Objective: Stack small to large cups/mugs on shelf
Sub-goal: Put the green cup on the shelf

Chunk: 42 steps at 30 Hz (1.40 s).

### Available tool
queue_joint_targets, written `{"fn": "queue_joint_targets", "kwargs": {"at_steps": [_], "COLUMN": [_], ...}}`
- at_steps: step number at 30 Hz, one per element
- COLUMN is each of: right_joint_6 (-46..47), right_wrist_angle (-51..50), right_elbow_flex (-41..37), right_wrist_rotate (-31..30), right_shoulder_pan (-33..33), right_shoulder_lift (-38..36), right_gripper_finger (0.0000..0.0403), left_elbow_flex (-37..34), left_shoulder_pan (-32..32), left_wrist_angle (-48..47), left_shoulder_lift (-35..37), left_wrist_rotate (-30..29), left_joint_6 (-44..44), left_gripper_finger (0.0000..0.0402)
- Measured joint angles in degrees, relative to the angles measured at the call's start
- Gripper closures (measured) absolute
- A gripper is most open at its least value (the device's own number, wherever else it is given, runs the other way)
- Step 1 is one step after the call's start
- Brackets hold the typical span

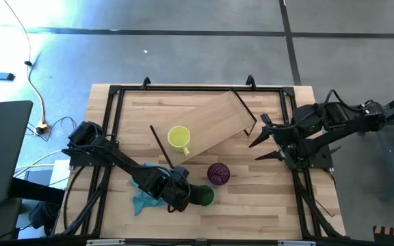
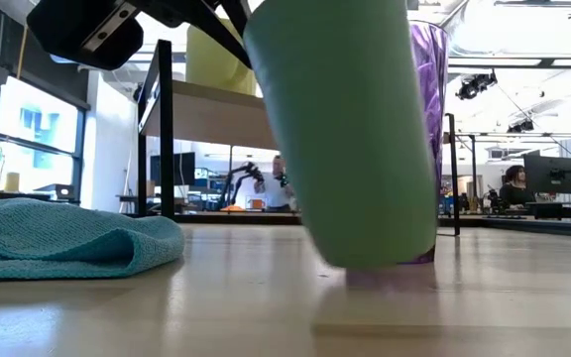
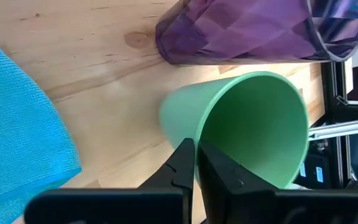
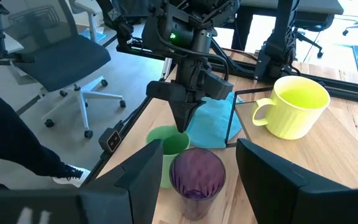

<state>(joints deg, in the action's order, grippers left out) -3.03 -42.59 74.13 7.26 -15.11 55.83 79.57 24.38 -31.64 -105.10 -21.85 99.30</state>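
Now | left gripper point(image 3: 196, 163) pinches the green cup point(image 3: 253, 127) by its rim wall, one finger inside, for a lift | cup at front table edge beside purple tumbler point(image 1: 218, 173) | right gripper point(image 1: 266, 141), spread, waits near shelf point(image 1: 214, 123) | yellow mug point(image 1: 179, 139) on shelf

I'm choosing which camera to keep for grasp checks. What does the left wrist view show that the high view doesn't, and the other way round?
Only the left wrist view shows the left gripper shut on the green cup's rim, one finger inside and one outside the wall.

Only the high view shows the yellow mug standing on the tilted shelf, and the right gripper open, waiting at the table's right side, away from the cups.

Both show the green cup, the purple tumbler next to it, and the teal cloth on the tabletop.
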Motion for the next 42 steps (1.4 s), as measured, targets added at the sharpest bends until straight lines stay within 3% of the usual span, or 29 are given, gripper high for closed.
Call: {"fn": "queue_joint_targets", "kwargs": {"at_steps": [11, 29, 42], "right_joint_6": [0.02, -1.03, -1.43], "right_wrist_angle": [-0.02, 0.39, 0.02], "right_elbow_flex": [0.00, 0.00, 0.00], "right_wrist_rotate": [0.00, -0.05, -0.03], "right_shoulder_pan": [0.02, 0.11, 0.11], "right_shoulder_lift": [0.00, 0.00, 0.01], "right_gripper_finger": [0.0206, 0.0206, 0.0206], "left_elbow_flex": [1.75, 29.56, 42.32], "left_shoulder_pan": [1.20, 1.43, -4.07], "left_wrist_angle": [-2.33, -37.12, -40.02], "left_shoulder_lift": [0.00, 0.04, 0.07], "left_wrist_rotate": [1.70, -0.62, -2.84], "left_joint_6": [-2.43, -12.07, -25.30], "left_gripper_finger": [0.0401, 0.0402, 0.0401]}}
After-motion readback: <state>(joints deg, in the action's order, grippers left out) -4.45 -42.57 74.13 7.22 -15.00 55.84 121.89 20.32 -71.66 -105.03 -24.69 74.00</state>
